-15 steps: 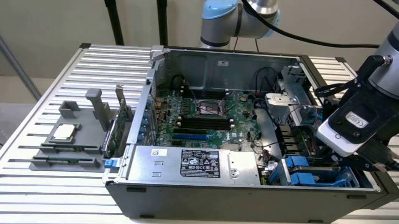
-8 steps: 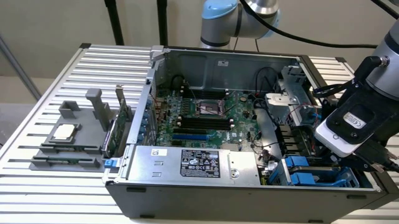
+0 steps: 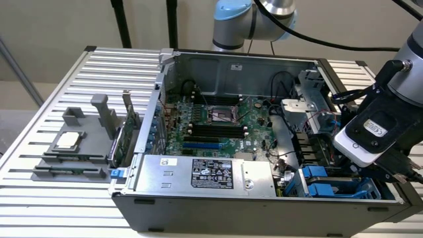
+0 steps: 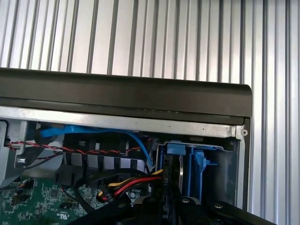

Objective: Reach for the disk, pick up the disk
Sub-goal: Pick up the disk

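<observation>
The gripper (image 3: 387,171) hangs low over the computer case's (image 3: 198,208) corner bay of blue rails, where the disk (image 3: 330,186) sits — reach done, pickup not. Its jaws are nearly closed; whether on something, I cannot tell.

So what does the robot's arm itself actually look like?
The arm is silver-grey metal tubing with light blue caps on its joints. Black cables loop along it. Near its end sits a white and black module with a small white oval marking, and dark parts of the gripper below it.
</observation>
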{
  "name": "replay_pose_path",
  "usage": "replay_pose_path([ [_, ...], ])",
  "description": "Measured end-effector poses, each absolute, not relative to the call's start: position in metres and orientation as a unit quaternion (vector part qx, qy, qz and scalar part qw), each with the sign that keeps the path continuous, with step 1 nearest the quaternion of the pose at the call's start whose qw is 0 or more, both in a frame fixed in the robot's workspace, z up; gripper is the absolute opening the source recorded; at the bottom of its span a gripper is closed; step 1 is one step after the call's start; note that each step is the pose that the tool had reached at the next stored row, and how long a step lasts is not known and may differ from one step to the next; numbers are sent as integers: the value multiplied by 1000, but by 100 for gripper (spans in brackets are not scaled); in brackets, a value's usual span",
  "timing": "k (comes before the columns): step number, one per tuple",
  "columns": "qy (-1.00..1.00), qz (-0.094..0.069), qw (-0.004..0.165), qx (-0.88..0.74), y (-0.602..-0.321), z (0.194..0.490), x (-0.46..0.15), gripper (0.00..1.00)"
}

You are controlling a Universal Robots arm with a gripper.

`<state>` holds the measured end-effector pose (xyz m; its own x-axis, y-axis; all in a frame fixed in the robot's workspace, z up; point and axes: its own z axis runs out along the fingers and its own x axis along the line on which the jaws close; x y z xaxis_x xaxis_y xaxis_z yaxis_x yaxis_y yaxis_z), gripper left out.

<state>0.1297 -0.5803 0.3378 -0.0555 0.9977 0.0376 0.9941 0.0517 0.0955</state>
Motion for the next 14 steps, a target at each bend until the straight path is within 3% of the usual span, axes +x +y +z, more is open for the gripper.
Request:
replay_pose_path([
  [14, 718, 47, 20, 694, -580, 337, 130, 18],
])
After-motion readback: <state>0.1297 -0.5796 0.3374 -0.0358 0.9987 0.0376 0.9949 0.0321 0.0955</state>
